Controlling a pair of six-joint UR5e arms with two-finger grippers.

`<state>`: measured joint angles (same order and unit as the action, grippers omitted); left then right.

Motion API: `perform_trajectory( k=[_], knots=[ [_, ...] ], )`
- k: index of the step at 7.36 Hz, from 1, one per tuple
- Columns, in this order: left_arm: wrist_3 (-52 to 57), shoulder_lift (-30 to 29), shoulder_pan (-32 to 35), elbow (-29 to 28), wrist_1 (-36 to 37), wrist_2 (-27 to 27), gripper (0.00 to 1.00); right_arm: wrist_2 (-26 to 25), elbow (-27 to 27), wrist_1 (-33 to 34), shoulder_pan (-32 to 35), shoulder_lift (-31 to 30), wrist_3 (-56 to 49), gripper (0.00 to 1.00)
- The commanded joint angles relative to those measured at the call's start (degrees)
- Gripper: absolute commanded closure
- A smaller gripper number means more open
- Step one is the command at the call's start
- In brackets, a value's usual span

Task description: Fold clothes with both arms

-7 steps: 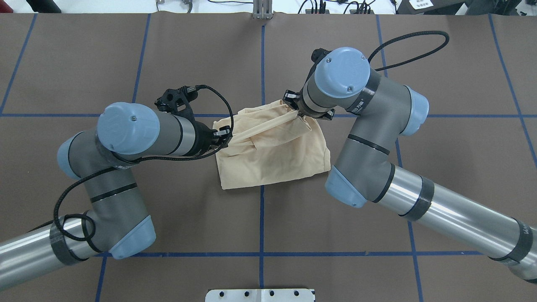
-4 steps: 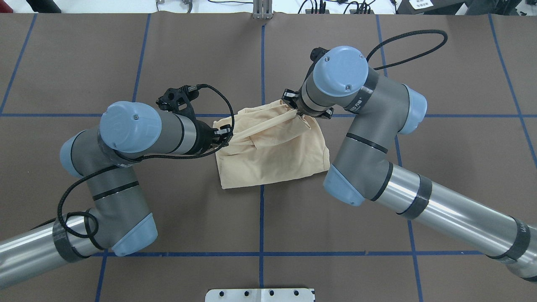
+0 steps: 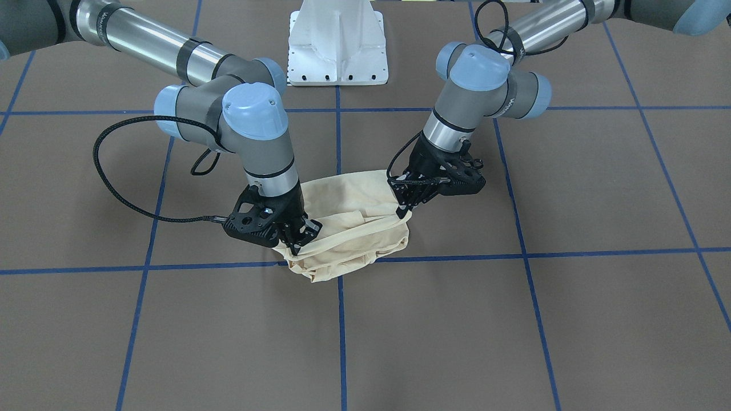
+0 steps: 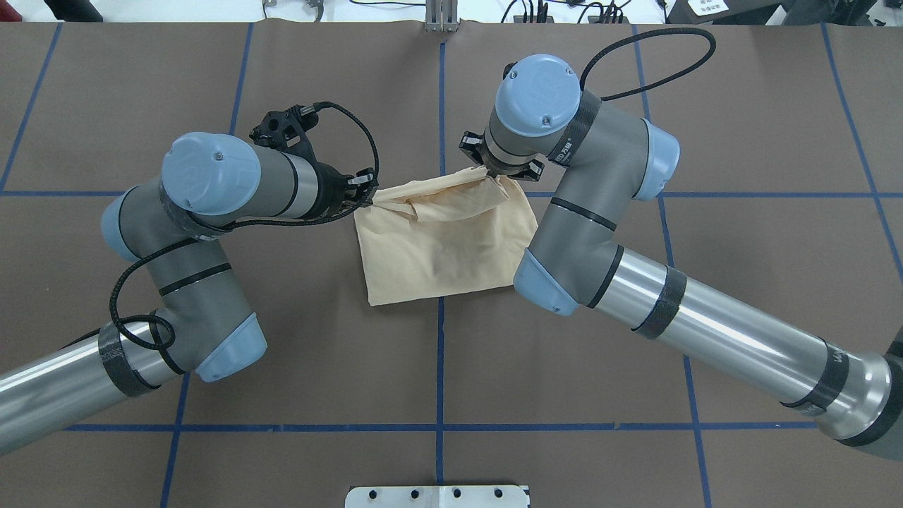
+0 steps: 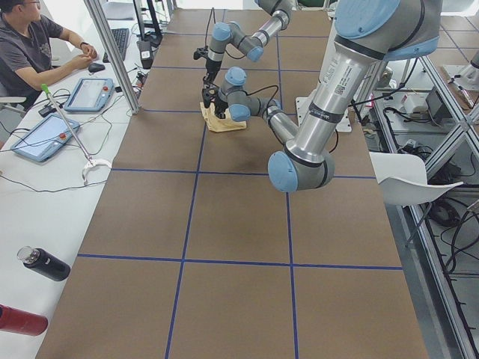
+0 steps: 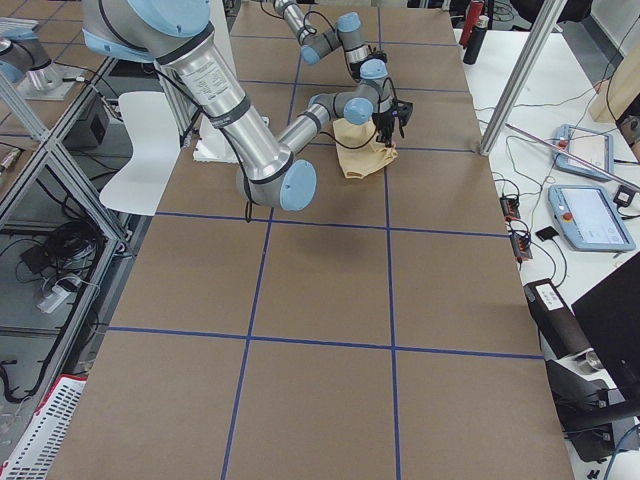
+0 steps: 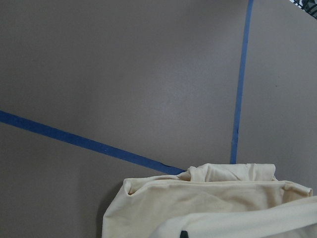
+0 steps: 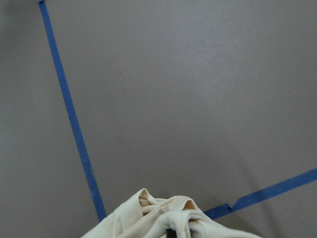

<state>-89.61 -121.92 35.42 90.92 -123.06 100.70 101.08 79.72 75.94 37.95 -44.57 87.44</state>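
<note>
The clothes are one pale cream-yellow shirt, bunched into a rough rectangle near the table's middle. Its print is not visible. My left gripper is shut on the shirt's left far corner, seen from the front as well. At the right far corner my right gripper is shut on the cloth too. A raised, wrinkled fold of fabric runs between the two grippers. Each wrist view shows gathered cloth at its bottom edge, the shirt on the left and the shirt on the right.
Blue tape lines grid the brown table cover. The white pedestal base stands on the robot's side. Along the far side a person sits at a desk with tablets. Bottles lie near the table's end.
Both grippers moved away from the robot, the left one farther, carrying the shirt's far edge with them. The stretched band between them is still taut, and the shirt sits slightly farther out.
</note>
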Motion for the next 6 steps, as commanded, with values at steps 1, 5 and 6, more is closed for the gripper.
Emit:
perform_trajectory(
  k=[1, 5, 6],
  knots=[
    [-0.13, -1.21, -0.09, -1.27, 0.01, 0.03, 1.00, 0.00, -2.45, -0.62, -0.07, 2.02, 0.01, 1.00],
    [0.31, -1.13, -0.09, -1.27, 0.27, -0.06, 0.12, 0.00, -3.34, -0.54, -0.07, 3.09, -1.47, 0.01],
    [0.66, -1.04, 0.17, -1.09, 0.71, -0.06, 0.01, 0.08, -3.43, -0.53, 0.37, 3.09, -1.66, 0.00]
  ],
)
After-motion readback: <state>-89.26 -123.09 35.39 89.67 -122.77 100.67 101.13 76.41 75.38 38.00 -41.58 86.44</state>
